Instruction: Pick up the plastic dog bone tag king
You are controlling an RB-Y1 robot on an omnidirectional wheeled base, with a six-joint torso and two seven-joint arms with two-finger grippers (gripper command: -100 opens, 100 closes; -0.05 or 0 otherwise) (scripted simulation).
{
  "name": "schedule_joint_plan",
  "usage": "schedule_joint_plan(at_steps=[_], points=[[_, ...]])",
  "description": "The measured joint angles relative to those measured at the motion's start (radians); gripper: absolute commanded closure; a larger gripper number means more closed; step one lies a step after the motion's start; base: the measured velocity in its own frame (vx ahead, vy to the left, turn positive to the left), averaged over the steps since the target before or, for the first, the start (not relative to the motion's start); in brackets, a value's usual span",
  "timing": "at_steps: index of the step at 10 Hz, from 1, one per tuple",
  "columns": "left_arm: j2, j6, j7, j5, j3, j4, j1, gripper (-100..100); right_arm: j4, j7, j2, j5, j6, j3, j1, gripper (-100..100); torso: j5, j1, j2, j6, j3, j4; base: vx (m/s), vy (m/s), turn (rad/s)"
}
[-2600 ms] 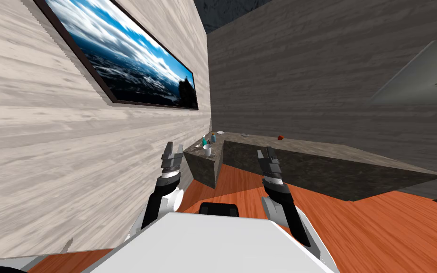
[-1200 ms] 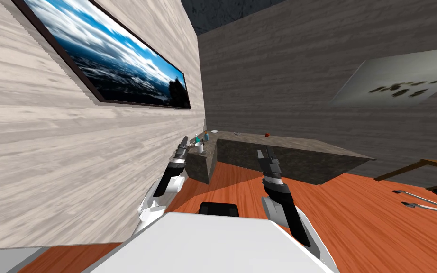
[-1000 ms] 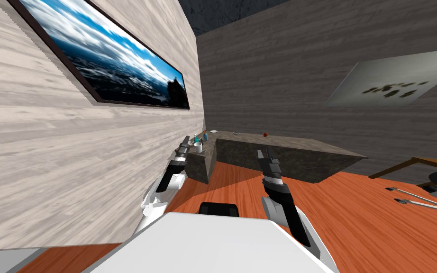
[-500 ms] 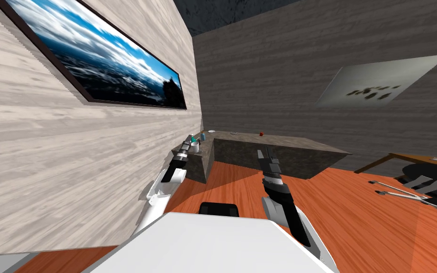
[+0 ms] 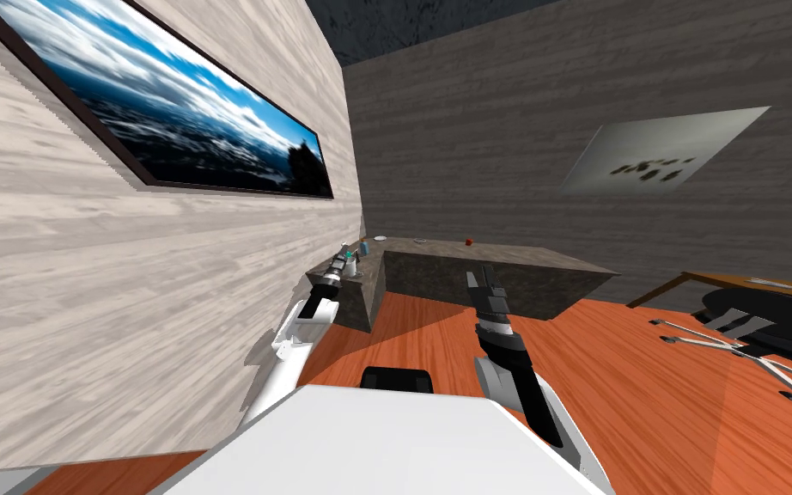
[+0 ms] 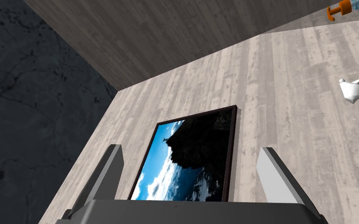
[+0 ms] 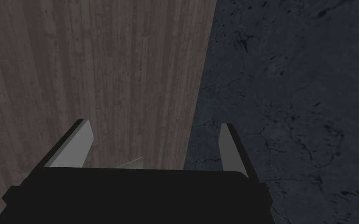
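Although it is too small from my head to make out its shape, I take the little red thing on the dark stone table (image 5: 514, 255) for the dog bone tag (image 5: 469, 241). It sits to the right of a small pale dish-like thing on the long run of the table against the back wall (image 5: 489, 129), well apart from the clutter at the corner end, where a white cup (image 5: 353, 265), a blue bottle (image 5: 365, 247) and a white plate (image 5: 380, 238) stand near the side wall (image 5: 128, 301). My left end effector (image 5: 338, 268) reaches out along that side wall to the near end of the table's short leg, just beside the cup, its fingers (image 6: 108, 171) spread wide with nothing between them and aimed up the wall, not down at the table top. My right end effector (image 5: 478, 275) hangs over the orange floor (image 5: 643, 404), short of the table's front, likewise released, fingers (image 7: 75, 146) apart and empty. From the right one the tag lies almost straight ahead and higher, past the table's front edge; from the left it lies off to the right along the table. I judge the right arm better lined up, though both are well apart from it. Which way the tag's long axis runs I cannot tell.
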Motion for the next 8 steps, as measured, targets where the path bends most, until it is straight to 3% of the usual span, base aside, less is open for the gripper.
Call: schedule_joint_plan(at_steps=[4,8], points=[[-0.002,0.107,-0.017,-0.021,0.014,0.036,-0.058,-100,0.0,0.0,0.0,0.0,0.0,0.0,0.0,0,0.0,0.0,0.0,0.0,0.0,0.0,-0.009,-0.051,-0.051],[0.018,0.223,-0.031,-0.038,0.048,0.108,-0.124,-100,0.0,0.0,0.0,0.0,0.0,0.0,0.0,0,0.0,0.0,-0.001,-0.001,-0.001,0.0,0.006,-0.053,-0.041]])
